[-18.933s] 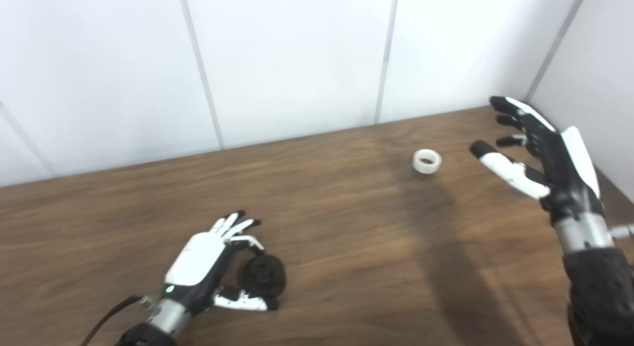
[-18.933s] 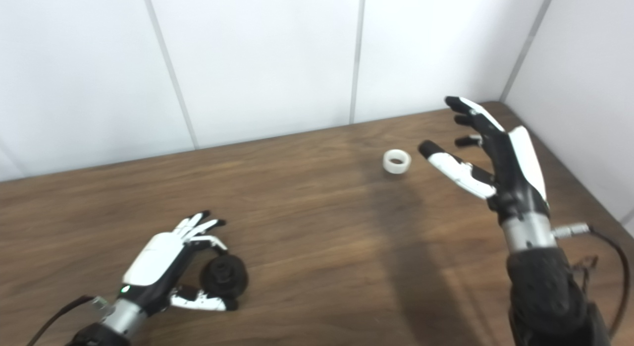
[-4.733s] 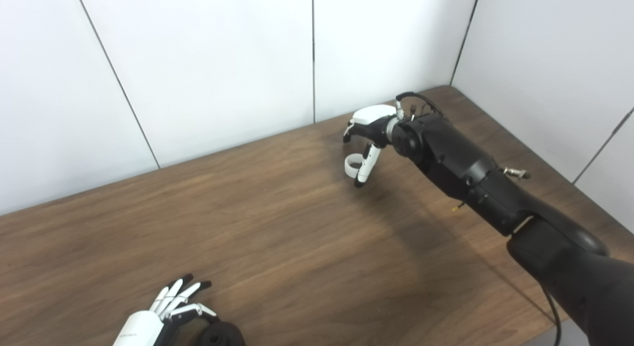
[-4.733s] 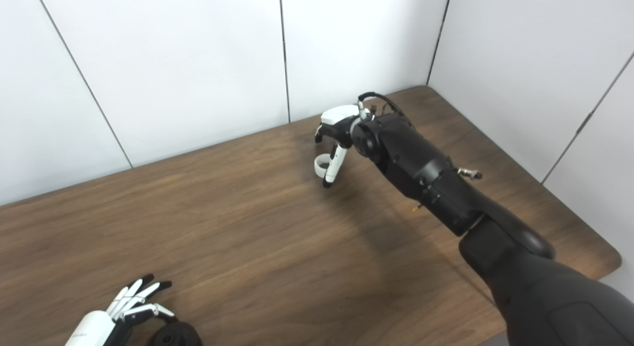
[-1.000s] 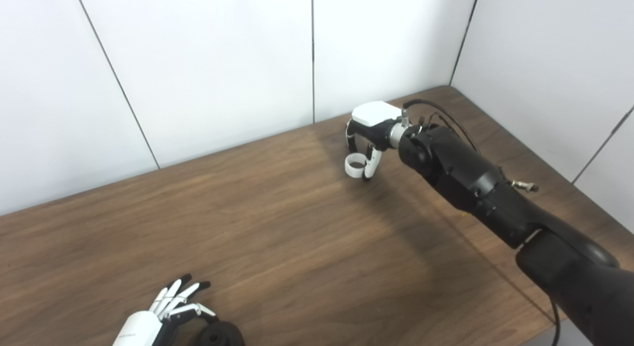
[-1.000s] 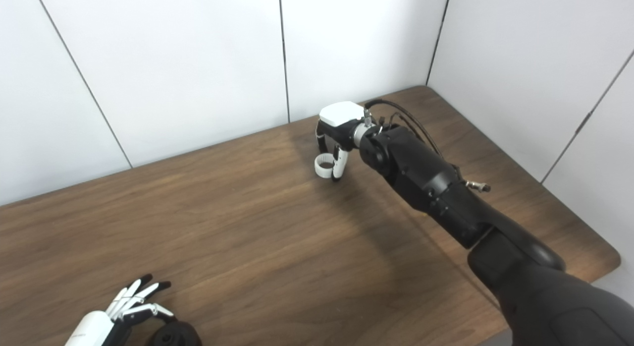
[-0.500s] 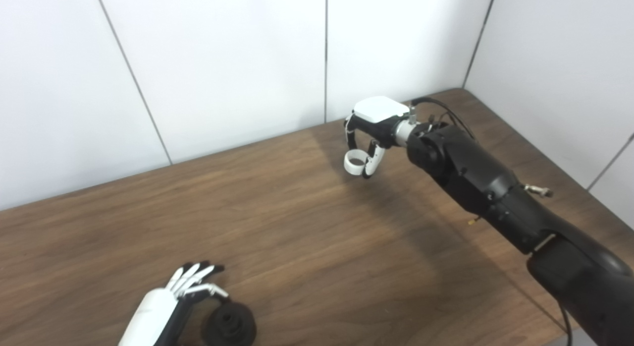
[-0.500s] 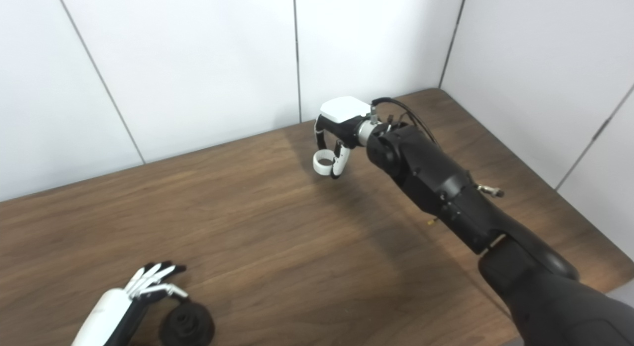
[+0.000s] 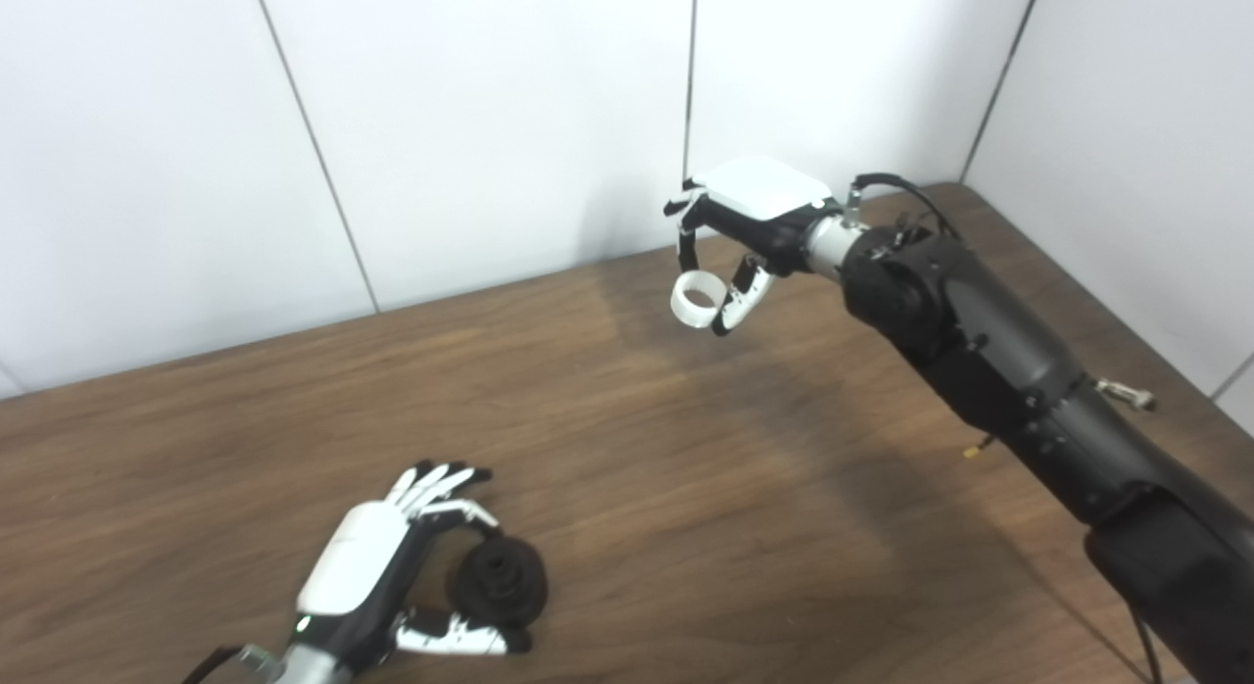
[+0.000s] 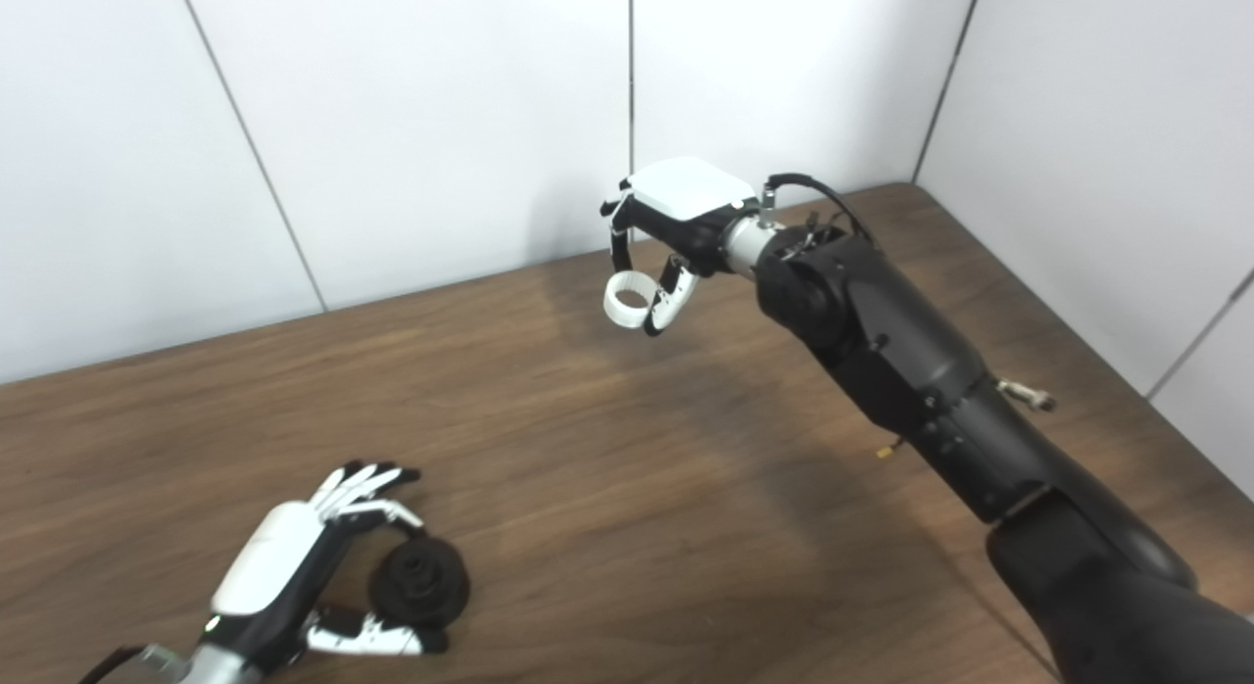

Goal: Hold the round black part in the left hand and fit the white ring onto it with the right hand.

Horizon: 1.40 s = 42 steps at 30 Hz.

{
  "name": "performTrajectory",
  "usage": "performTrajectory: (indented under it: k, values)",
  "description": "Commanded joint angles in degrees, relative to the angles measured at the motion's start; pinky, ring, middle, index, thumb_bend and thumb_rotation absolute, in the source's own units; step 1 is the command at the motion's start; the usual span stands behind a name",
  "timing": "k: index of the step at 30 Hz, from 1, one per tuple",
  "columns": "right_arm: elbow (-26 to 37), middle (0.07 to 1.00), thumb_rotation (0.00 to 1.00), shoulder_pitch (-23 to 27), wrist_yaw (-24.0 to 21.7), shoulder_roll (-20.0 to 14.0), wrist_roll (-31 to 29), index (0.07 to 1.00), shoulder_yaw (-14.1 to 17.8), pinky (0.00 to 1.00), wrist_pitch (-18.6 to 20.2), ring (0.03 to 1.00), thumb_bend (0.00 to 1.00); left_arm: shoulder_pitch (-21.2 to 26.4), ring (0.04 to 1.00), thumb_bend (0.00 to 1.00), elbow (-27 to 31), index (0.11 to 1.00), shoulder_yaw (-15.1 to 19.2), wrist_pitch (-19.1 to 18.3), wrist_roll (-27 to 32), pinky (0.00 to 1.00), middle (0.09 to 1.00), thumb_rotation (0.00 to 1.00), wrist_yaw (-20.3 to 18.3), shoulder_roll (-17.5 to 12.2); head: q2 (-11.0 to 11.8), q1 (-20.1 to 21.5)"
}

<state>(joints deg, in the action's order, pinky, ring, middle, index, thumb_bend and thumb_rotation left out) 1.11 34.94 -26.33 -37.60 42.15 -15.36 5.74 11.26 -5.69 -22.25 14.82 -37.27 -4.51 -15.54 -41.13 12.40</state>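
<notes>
1. Since half a second ago the right hand (image 9: 737,235) has risen from just above the table (image 9: 686,488) to a clearly higher point in front of the far wall (image 9: 490,125), with the white ring (image 9: 697,301) lifted along with it; the camera has also swung, so the whole scene sits lower and further right in both views.
2. That right hand grasps the white ring: its fingers (image 9: 685,251) curl down over the far side of the ring and the thumb (image 9: 742,290) presses its right side. The ring hangs below the palm, clear of the table, with its opening facing up toward the camera.
3. The right arm (image 9: 989,361) stretches from the near right corner out to the far middle of the table and throws a broad shadow on the wood below it.
4. At the near left the left hand (image 10: 294,566) lies low on the table, cupped around the round black part (image 10: 419,586). Its fingers reach over the far edge of the part and its thumb runs along the near edge.
5. The round black part rests on the table with its raised hub facing up. I cannot tell whether the left hand grips it firmly or only cradles it.
6. The white ring and the round black part are well apart, at far centre and near left.
</notes>
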Motion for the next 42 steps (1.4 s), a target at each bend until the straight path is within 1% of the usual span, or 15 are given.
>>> performTrajectory:
  k: [1,3,4,8,10,16,19,22,29,36,38,42]
  values:
    - [3.63,0.896,0.14,2.26,-0.12,-0.88,-1.4,0.479,1.42,0.86,-1.52,0.973,0.51,1.22,0.936,0.52,-2.05,0.48,-1.17,-2.13,-2.65,1.0,0.886,0.05,-1.4,0.36,-0.13,-0.32]
    - [5.98,0.898,0.14,2.3,-1.07,-0.47,-2.73,0.479,1.51,0.86,-1.76,0.973,0.51,1.91,0.939,0.52,-2.3,0.479,-1.57,-2.92,-2.74,1.0,0.888,0.05,-1.88,1.04,-1.12,-2.46]
    - [7.09,0.905,0.14,2.35,-1.46,-0.18,-3.41,0.479,1.42,0.86,-2.17,0.979,0.51,2.21,0.94,0.52,-2.47,0.479,-1.73,-3.25,-2.79,1.0,0.889,0.05,-2.03,1.31,-1.22,-2.64]
    - [11.0,0.916,0.14,2.6,-3.21,1.13,-5.72,0.479,1.09,0.87,-3.12,0.988,0.51,3.07,0.931,0.52,-3.41,0.479,-2.38,-3.69,-2.76,1.0,0.876,0.05,-1.53,2.27,-2.82,-5.31]
    - [12.98,0.922,0.14,2.78,-4.62,1.89,-6.65,0.479,0.77,0.87,-3.01,0.99,0.51,3.31,0.93,0.52,-3.42,0.479,-2.74,-4.29,-2.75,1.0,0.876,0.05,-1.8,2.72,-3.61,-6.82]
    - [17.49,0.925,0.15,2.17,-7.38,4.57,-9.16,0.479,-0.53,0.88,-3.51,0.994,0.51,3.45,0.935,0.52,-3.74,0.479,-3.58,-4.76,-2.89,1.0,0.884,0.05,-1.18,4.11,-5.18,-9.48]
    - [19.08,0.921,0.15,1.45,-8.24,5.59,-9.39,0.478,-1.22,0.88,-3.41,0.993,0.51,3.46,0.933,0.52,-3.52,0.479,-3.82,-5.48,-2.84,1.0,0.886,0.05,-1.22,4.65,-5.75,-10.28]
    - [19.79,0.917,0.15,0.89,-8.68,6.11,-9.95,0.476,-1.65,0.87,-4.17,0.99,0.51,3.53,0.932,0.52,-3.08,0.479,-4.25,-5.99,-3.03,1.0,0.887,0.05,-1.29,4.98,-6.34,-11.18]
    - [20.4,0.926,0.15,0.24,-10.65,7.99,-10.37,0.478,-3.44,0.87,-5.31,0.995,0.51,3.27,0.932,0.52,-1.72,0.479,-5.02,-7.47,-3.18,1.0,0.88,0.05,-1.67,5.82,-7.01,-11.58]
    - [20.65,0.928,0.14,-0.7,-11.72,9.18,-9.94,0.478,-4.82,0.89,-5.86,0.987,0.51,2.8,0.929,0.52,-0.77,0.479,-5.51,-7.8,-2.85,1.0,0.872,0.05,-1.6,5.97,-7.31,-11.37]
    - [20.25,0.927,0.14,-0.93,-11.79,9.26,-9.68,0.478,-5.44,0.89,-6.57,0.985,0.51,2.55,0.931,0.52,-0.3,0.479,-5.65,-8.06,-2.78,1.0,0.875,0.05,-1.87,5.98,-7.37,-11.47]
    - [19.49,0.933,0.14,-0.94,-12.54,9.37,-9.51,0.479,-6.35,0.93,-7.06,0.997,0.51,2.18,0.936,0.52,0.58,0.479,-5.86,-8.78,-2.71,1.0,0.88,0.05,-2.36,6.01,-7.46,-11.56]
